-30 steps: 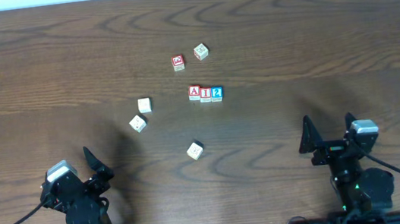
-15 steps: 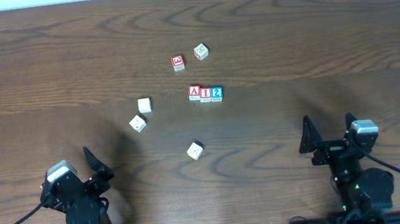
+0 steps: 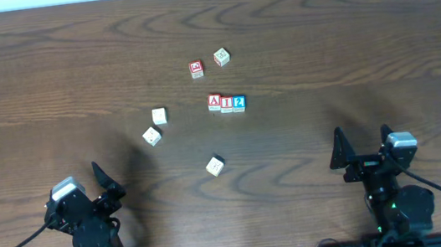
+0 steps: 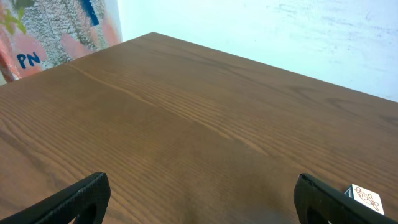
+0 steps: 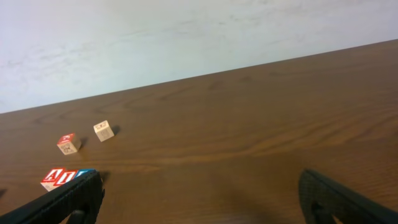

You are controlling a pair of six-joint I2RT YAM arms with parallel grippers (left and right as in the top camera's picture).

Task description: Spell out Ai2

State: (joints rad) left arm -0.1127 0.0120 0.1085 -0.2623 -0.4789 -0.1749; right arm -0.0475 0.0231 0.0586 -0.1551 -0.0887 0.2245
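Observation:
Three blocks stand touching in a row at the table's middle: a red A block [image 3: 214,102], a red I block [image 3: 226,103] and a blue 2 block [image 3: 238,103]. The right wrist view shows the row at its left edge [image 5: 59,178], partly behind a finger. My left gripper [image 3: 100,189] is open and empty near the front left edge. My right gripper [image 3: 363,152] is open and empty near the front right edge. Both are far from the row.
Loose blocks lie around: a red one [image 3: 196,69] and a pale one [image 3: 222,57] behind the row, two pale ones [image 3: 159,115] [image 3: 151,136] to the left, one [image 3: 215,166] in front. The left wrist view shows one pale block [image 4: 365,199].

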